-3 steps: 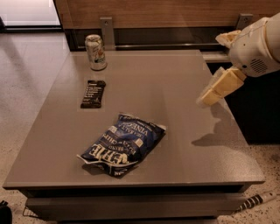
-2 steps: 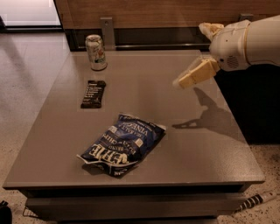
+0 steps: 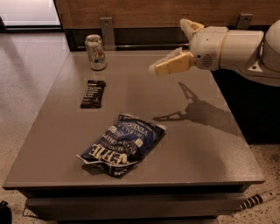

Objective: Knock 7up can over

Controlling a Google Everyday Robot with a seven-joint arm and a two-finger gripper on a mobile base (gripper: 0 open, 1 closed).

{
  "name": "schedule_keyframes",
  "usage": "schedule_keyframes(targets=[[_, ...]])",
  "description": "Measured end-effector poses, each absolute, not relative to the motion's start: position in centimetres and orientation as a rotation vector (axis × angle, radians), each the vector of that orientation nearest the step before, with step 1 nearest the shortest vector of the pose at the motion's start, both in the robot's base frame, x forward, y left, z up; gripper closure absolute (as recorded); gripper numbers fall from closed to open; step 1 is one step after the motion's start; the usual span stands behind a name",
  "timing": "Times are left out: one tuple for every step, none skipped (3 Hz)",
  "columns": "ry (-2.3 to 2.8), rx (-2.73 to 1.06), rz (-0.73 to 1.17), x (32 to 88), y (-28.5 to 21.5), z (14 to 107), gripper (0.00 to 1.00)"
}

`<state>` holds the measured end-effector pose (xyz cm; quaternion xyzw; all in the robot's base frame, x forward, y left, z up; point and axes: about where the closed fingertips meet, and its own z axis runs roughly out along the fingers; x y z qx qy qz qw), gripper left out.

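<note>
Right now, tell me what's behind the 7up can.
Metal bracket on a dark strip, wood above. The can hides what's directly behind it. The hand hovers above the table, clear of it.

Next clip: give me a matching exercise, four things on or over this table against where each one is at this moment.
Things:
1. 7up can
2. snack bar
3. chip bag
4. gripper

Places:
A. crumpled, lying near the front edge of the table
B. in the air over the far right part, touching nothing, fingers apart
C. upright at the far left corner
D. flat on the left side, between can and bag

Pairs: 1-C, 2-D, 3-A, 4-B.
</note>
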<state>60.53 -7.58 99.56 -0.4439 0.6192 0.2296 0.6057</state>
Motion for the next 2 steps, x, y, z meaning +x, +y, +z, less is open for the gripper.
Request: schedule_keyframes(targets=[[1.429,-1.027,0.539,61.7,-6.7,99.3,0.00],[1.428,-1.023,0.553,63.0,-5.7,99.0,0.00]])
